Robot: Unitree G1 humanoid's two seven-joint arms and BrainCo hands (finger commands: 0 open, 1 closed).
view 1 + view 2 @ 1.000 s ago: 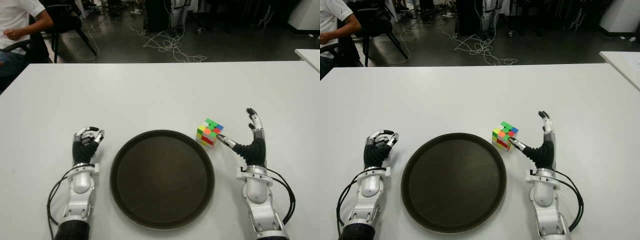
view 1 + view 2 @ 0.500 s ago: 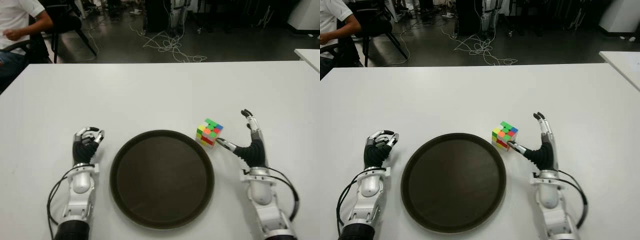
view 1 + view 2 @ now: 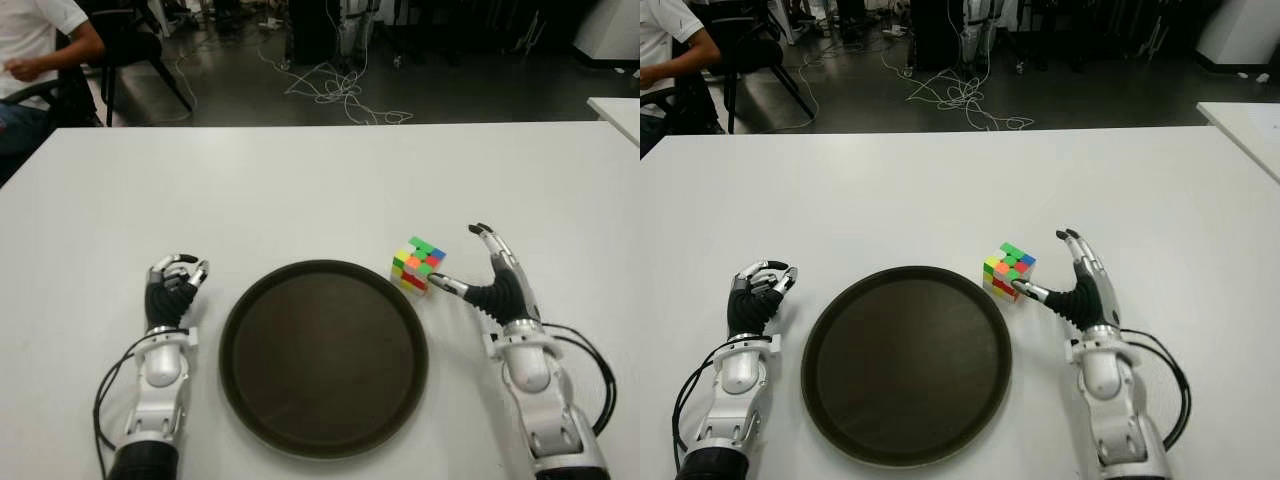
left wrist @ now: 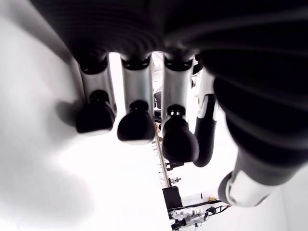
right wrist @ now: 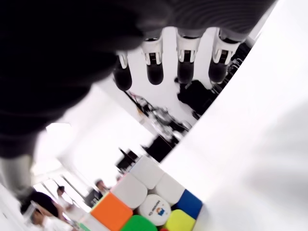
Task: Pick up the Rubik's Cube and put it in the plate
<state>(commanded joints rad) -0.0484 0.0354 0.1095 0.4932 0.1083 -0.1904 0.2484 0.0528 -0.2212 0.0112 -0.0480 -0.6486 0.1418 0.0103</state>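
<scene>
Standing on the white table (image 3: 300,180), the Rubik's Cube (image 3: 418,264) sits just off the far right rim of the round dark plate (image 3: 324,355), outside it, one corner turned toward the camera. Top face shows green, with yellow and red tiles on the near sides.

Right hand (image 3: 497,285) just right of the cube, palm facing it. Fingers (image 3: 492,248) spread and extended forward, holding nothing. Thumb (image 3: 447,288) reaches toward the cube's near right side; its tip sits at the cube's lower edge, but contact cannot be confirmed from the eye views. Right wrist view: four fingertips fanned out in open air, the cube below them on the table, white, orange, blue and yellow tiles showing, not enclosed by the fingers.

Left hand (image 3: 172,285) shows left of the plate, apart from its rim. Fingers curled in toward the palm, nothing inside. Left wrist view confirms: dark fingertips (image 4: 135,126) bent over bare white table, thumb alongside.

Plate holds nothing. Black cables (image 3: 585,385) trail from both forearms.

Background: dark floor beyond the table's far edge with a tangle of white cords (image 3: 335,85); a seated person (image 3: 35,40) in a white shirt at the far left corner; the edge of a second white table (image 3: 615,110) at far right.
</scene>
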